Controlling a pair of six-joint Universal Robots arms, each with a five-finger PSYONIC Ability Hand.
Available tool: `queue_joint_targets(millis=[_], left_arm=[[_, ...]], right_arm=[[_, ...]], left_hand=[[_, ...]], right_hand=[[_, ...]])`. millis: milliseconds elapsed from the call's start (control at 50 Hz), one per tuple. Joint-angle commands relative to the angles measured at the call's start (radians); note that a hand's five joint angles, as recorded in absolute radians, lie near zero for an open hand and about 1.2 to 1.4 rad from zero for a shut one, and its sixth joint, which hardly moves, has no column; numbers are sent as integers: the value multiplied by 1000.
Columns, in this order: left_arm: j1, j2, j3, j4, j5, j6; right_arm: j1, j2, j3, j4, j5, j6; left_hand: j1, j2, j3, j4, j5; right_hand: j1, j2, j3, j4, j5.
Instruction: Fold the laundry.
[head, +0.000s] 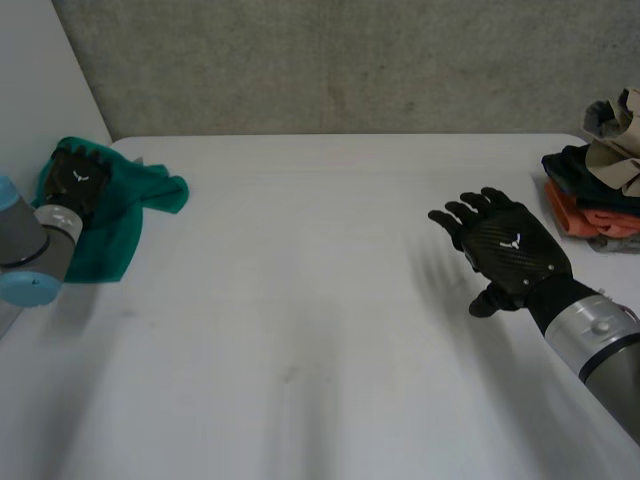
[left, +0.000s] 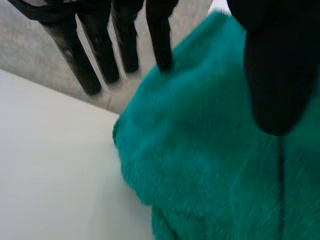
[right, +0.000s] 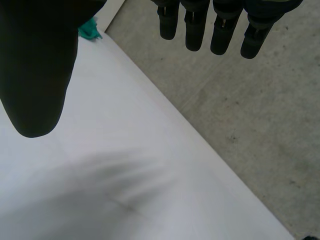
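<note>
Fingers (left: 127, 45) straight on both hands, gripping nothing.
Left hand (head: 78, 178) moves above the green cloth (head: 150, 192), bunched lengthwise along the table's (head: 300, 320) left edge, far corner; right hand (head: 510, 245) hovers near the right-edge clothes pile (head: 600, 190).

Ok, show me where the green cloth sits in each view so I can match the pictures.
Head view: the green cloth lies at the table's far left corner, under the left hand.
Left wrist view: the cloth lies beneath that hand's palm and thumb.
Right wrist view: a small bit of it peeks out beside the thumb of the right hand.
Shared landmark: the white table, its edge against the grey surface beyond.
</note>
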Motion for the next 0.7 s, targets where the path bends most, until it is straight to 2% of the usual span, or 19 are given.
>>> queue_joint_targets(millis=[20,40,100,140,180,200,260,280,300,360,400,420,440,460,500,580,700], left_arm=[[14,-109,171,-86,-14,-2],[7,-105,171,-100,-17,-8],[-11,-89,161,-110,-55,-26],[-39,-34,124,-115,-116,-69],[-62,36,81,-117,-143,-123],[-74,112,28,-115,-146,-196],[-88,222,-54,-115,-135,-324],[-92,284,-107,-115,-117,-411],[-94,308,-132,-110,-106,-451],[-80,372,-175,-80,-45,-558],[-77,363,-163,-75,-26,-568],[-77,349,-157,-74,-18,-565],[-75,314,-143,-87,-8,-554],[-75,297,-136,-101,-5,-547],[-69,270,-119,-142,2,-528],[4,202,-50,-265,35,-496],[27,135,21,-374,120,-494]], right_arm=[[-1,-13,25,-1,-3,3],[-1,-16,30,-1,-1,3],[-4,-16,28,-1,0,3],[-20,-18,26,-1,5,3],[-30,-21,22,-1,11,3],[-35,-21,17,-1,17,3],[-38,-28,14,-1,25,5],[-38,-35,13,-1,30,5],[-40,-39,13,-1,30,5],[-40,-51,16,0,28,12],[-40,-55,17,2,27,14],[-40,-56,19,4,26,14],[-41,-58,19,5,26,15],[-44,-58,19,7,26,15],[-56,-56,23,7,23,12],[-69,-56,23,7,17,9],[-82,-56,25,7,16,9]], left_hand=[[990,1012,1009,1010,1004],[1062,1083,1080,1082,1076],[1062,1084,1081,1083,1076],[1062,1084,1081,1083,1076],[1062,1084,1081,1083,1076],[1062,1084,1081,1083,1076],[1062,1084,1081,1083,1076],[1062,1084,1081,1083,1076],[1062,1084,1081,1083,1076],[1062,1084,1081,1083,1076],[1062,1084,1081,1083,1076],[1022,1043,1041,1042,1036],[531,552,549,551,544],[357,378,376,377,371],[279,300,298,299,293],[24,45,43,44,38],[29,51,48,49,43]], right_hand=[[-56,-48,-42,-32,-49],[-56,-48,-42,-32,-49],[-56,-48,-42,-32,-49],[-56,-48,-42,-32,-49],[-56,-48,-42,-32,-49],[-56,-48,-42,-32,-49],[-56,-48,-42,-32,-49],[-56,-48,-42,-32,-49],[-56,-48,-42,-32,-49],[-56,-48,-42,-32,-49],[-56,-48,-42,-32,-49],[-56,-48,-42,-32,-49],[-56,-48,-42,-32,-49],[-56,-48,-42,-32,-49],[-56,-48,-42,-32,-49],[-56,-48,-42,-32,-49],[-56,-48,-42,-32,-49]])
